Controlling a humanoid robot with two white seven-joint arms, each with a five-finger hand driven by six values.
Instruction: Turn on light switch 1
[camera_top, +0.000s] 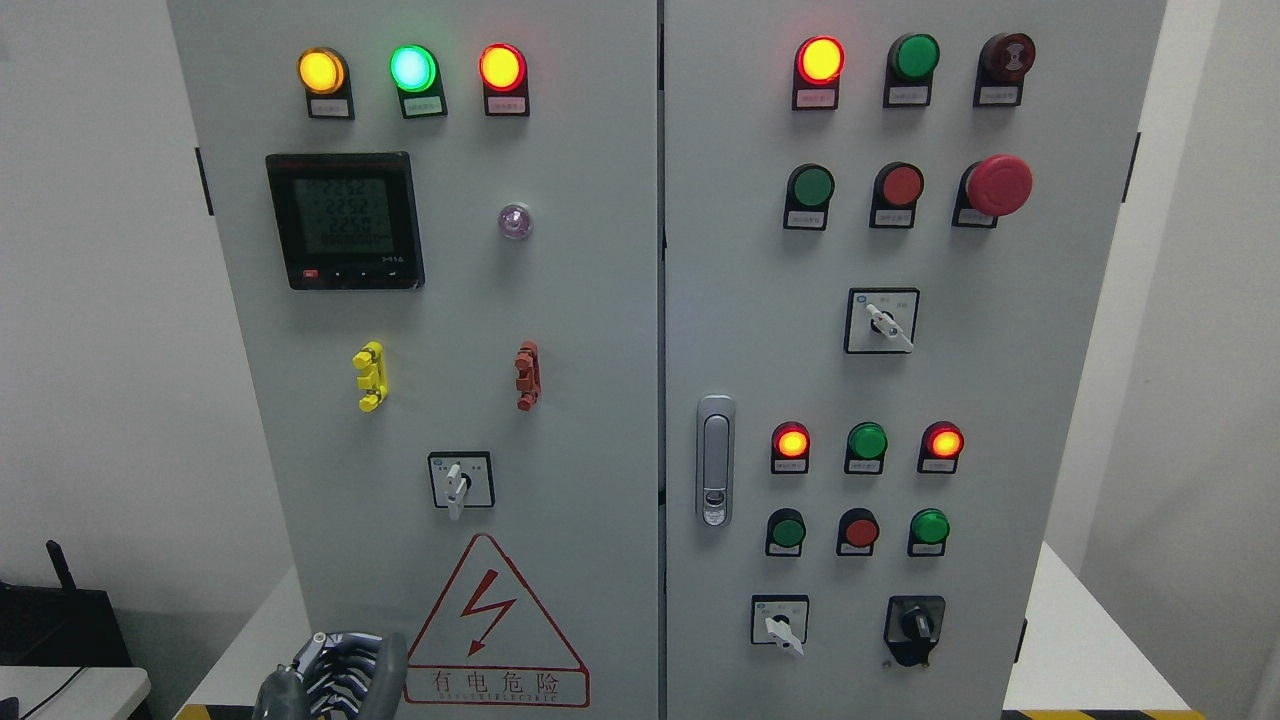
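Observation:
A grey two-door control cabinet (600, 300) fills the head view. Its left door carries a white-handled rotary switch (459, 481) above a red lightning warning triangle (495, 625). On the right door are three more rotary switches: upper (881, 321), lower left (780, 622), and a black one at lower right (914, 626). My left hand (335, 675) shows at the bottom edge, left of the warning triangle and well below the left door's switch, fingers loosely bent and holding nothing. The right hand is out of view.
Lit yellow, green and red lamps (412, 67) top the left door, over a digital meter (345, 220). The right door has rows of lamps and push buttons, a red mushroom stop button (998, 184) and a door latch (714, 460). A dark device (60, 625) sits at lower left.

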